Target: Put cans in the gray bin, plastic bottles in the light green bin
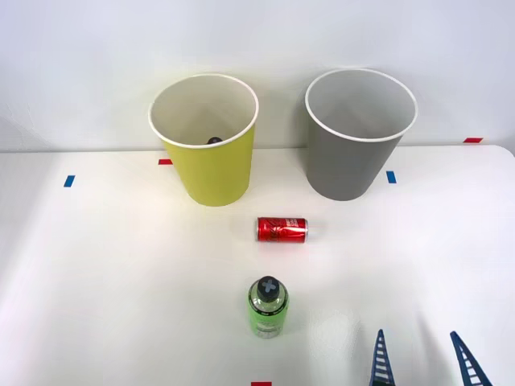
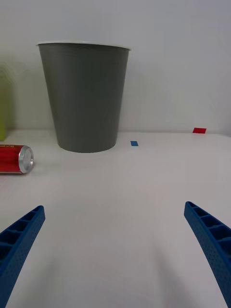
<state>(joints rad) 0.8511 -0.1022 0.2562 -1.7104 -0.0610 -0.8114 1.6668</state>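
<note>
The right gripper (image 1: pixel 425 359), fingers spread and empty, hovers at the tabletop's (image 1: pixel 96 289) near edge. The red can (image 1: pixel 282 229) lies on its side mid-table, well apart; the green bottle (image 1: pixel 267 307) stands nearer, and the gray bin (image 1: pixel 354 161) stands at the far edge.

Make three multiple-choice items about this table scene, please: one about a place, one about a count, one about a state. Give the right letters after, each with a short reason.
1. Where does the small red soda can lie?
A. inside the large gray tapered bin
B. on the white table, in front of the two bins
C. between the fingers of the right gripper

2. How many capped bottles stand on the table?
A. one
B. two
C. three

3. In which state is the right gripper?
A. shut on the can
B. shut on nothing
C. open

Answers:
1. B: the can lies on its side on the table, nearer to the robot than the gray bin and the large yellow-green tapered bin.
2. A: one bright green plastic bottle stands there.
3. C: its blue ribbed fingers are wide apart, with nothing between them.
</note>
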